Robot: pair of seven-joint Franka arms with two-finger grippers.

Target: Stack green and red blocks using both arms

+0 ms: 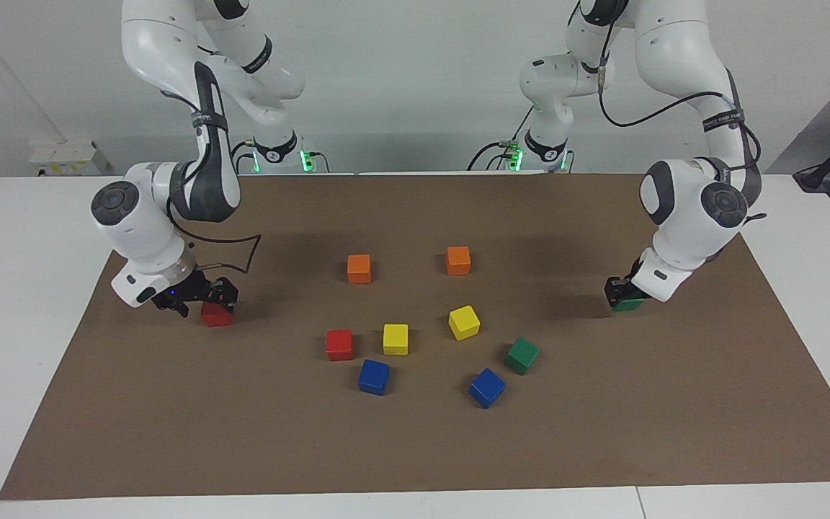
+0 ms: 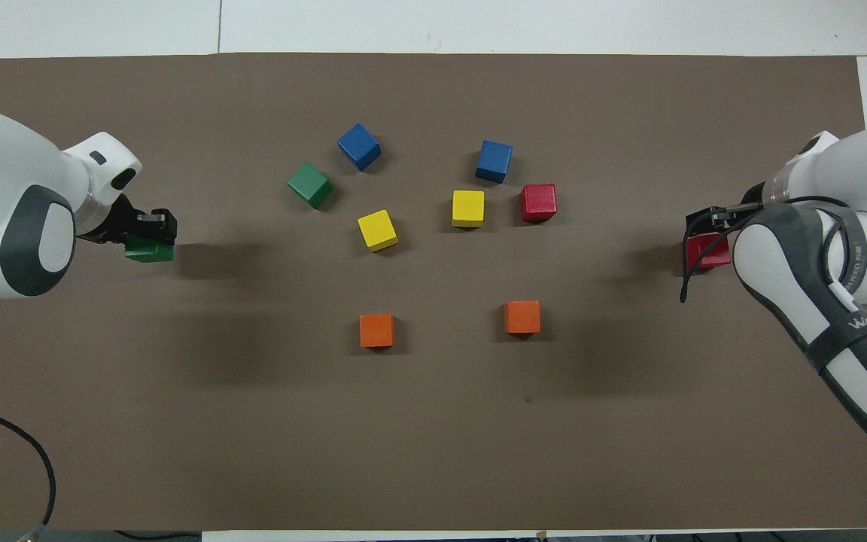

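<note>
Two arms at one brown mat [image 1: 415,447]: left gripper [image 1: 622,297] clenched on one green block [image 1: 629,305] at its end, right gripper [image 1: 199,299] released over one red block [image 1: 216,315]; eight loose cubes mid-mat, two per colour, except one green cube [image 1: 522,355] and one red cube [image 1: 339,344].

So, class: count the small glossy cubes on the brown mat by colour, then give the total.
Red cubes: 2
Green cubes: 2
Yellow cubes: 2
Blue cubes: 2
Orange cubes: 2
Total: 10
</note>
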